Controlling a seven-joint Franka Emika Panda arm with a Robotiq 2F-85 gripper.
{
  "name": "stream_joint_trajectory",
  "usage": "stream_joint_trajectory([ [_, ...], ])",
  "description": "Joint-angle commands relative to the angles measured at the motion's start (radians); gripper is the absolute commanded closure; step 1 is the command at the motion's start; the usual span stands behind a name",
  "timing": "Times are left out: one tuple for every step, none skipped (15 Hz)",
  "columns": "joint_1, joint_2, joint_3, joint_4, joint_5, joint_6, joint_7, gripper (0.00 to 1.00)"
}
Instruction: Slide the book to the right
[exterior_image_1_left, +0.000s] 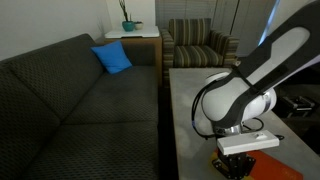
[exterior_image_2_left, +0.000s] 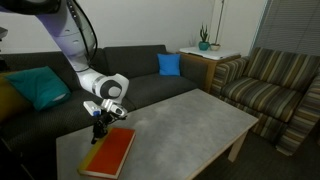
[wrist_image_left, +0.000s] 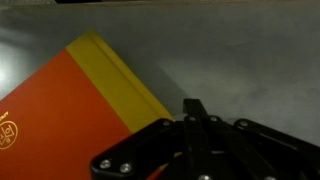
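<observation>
You are lining up the push. The gripper (wrist_image_left: 195, 108) is hanging low over the table (exterior_image_2_left: 200, 115), just beside the yellow edge of the book (wrist_image_left: 60, 115). Its jaws are looking pressed together and are gripping nothing. The book is lying flat near a table corner on the couch (exterior_image_2_left: 130, 62) side. Next, I judge, you are needing to bring the closed fingers against that edge and push to the right, keeping low so they are not riding over the cover. The wrist view is not showing whether the tips are touching book or table. In an exterior view the frame is cutting off the book (exterior_image_1_left: 266, 172).
</observation>
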Motion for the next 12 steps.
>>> stream_joint_trajectory([
  [-0.022,-0.042,-0.028,-0.061,-0.009,0.006,-0.01,1.0],
  [-0.024,-0.047,-0.036,-0.066,-0.012,0.006,-0.011,1.0],
  [-0.023,-0.053,-0.046,-0.074,-0.015,0.006,-0.012,1.0],
  [-0.022,-0.062,-0.056,-0.087,-0.017,0.009,-0.012,1.0],
  [-0.02,-0.071,-0.065,-0.099,-0.02,0.01,-0.015,1.0],
  [-0.017,-0.082,-0.075,-0.114,-0.023,0.009,-0.015,1.0],
  [-0.016,-0.09,-0.084,-0.126,-0.025,0.009,-0.017,1.0],
  [-0.016,-0.1,-0.092,-0.143,-0.027,0.008,-0.018,1.0],
  [-0.016,-0.11,-0.101,-0.161,-0.029,0.01,-0.018,1.0],
  [-0.017,-0.122,-0.109,-0.183,-0.03,0.012,-0.02,1.0],
  [-0.016,-0.131,-0.117,-0.199,-0.031,0.014,-0.02,1.0],
  [-0.016,-0.144,-0.126,-0.222,-0.032,0.015,-0.022,1.0],
])
